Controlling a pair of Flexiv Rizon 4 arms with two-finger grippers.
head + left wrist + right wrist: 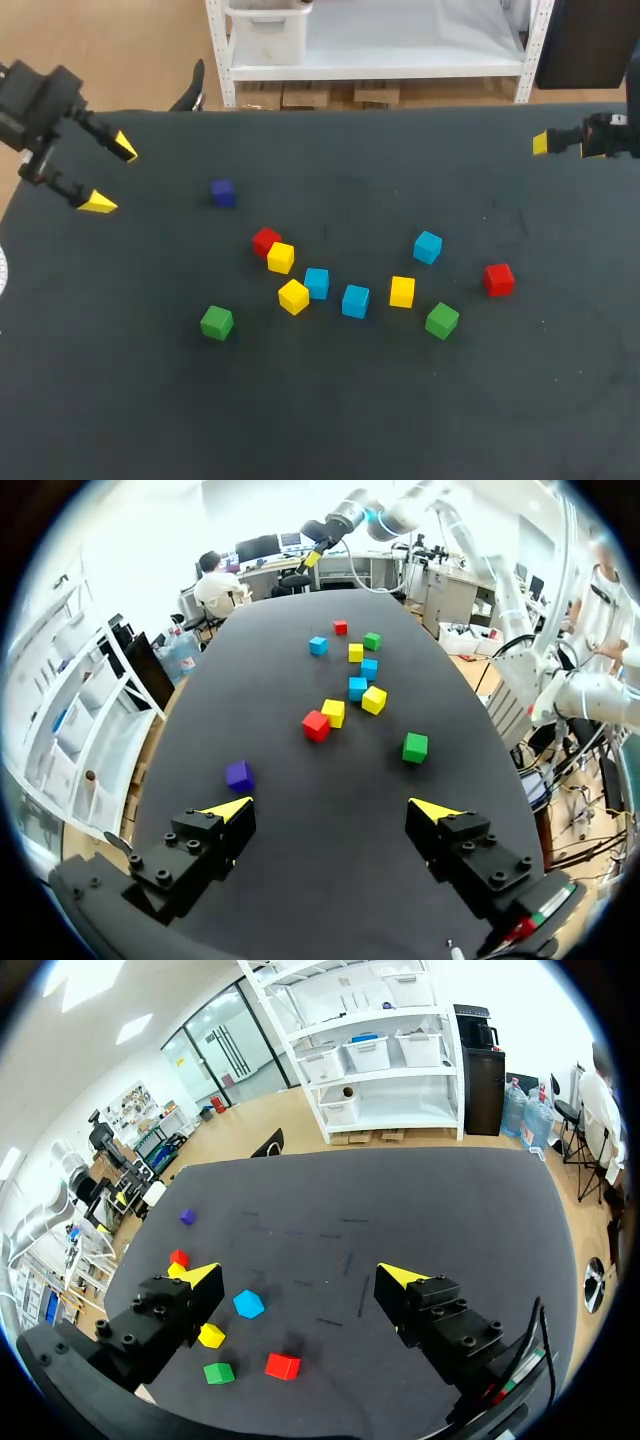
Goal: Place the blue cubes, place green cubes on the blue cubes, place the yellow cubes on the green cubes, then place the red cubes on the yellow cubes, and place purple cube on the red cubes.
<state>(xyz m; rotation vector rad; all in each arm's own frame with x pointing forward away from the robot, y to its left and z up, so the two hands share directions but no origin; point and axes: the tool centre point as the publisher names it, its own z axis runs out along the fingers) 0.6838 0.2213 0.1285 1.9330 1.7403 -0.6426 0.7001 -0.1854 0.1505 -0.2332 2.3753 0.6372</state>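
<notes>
Eleven small, smooth-faced, sharp-edged cubes lie singly on the matte black table (120, 420). The purple cube (222, 192), the darkest, sits apart toward the far side. Just right of it and nearer the robot, a red cube (265, 240) touches a yellow cube (281, 257) at the corners. Farther from the purple cube on the same slant, a second yellow cube (293, 296), turned askew, rests against a blue cube (317, 283). Beyond these come a second blue cube (355, 301), a third yellow cube (402, 291), a third blue cube (427, 247), a green cube (441, 320) and, farthest right, a second red cube (498, 279). A second green cube (216, 322) lies straight toward the robot from the purple cube. The left gripper (112, 175) hangs left of the purple cube, its black fingers with yellow wedge tips spread wide, holding nothing. The right gripper (300, 1277), well right of the purple cube, is likewise spread wide and holds nothing.
</notes>
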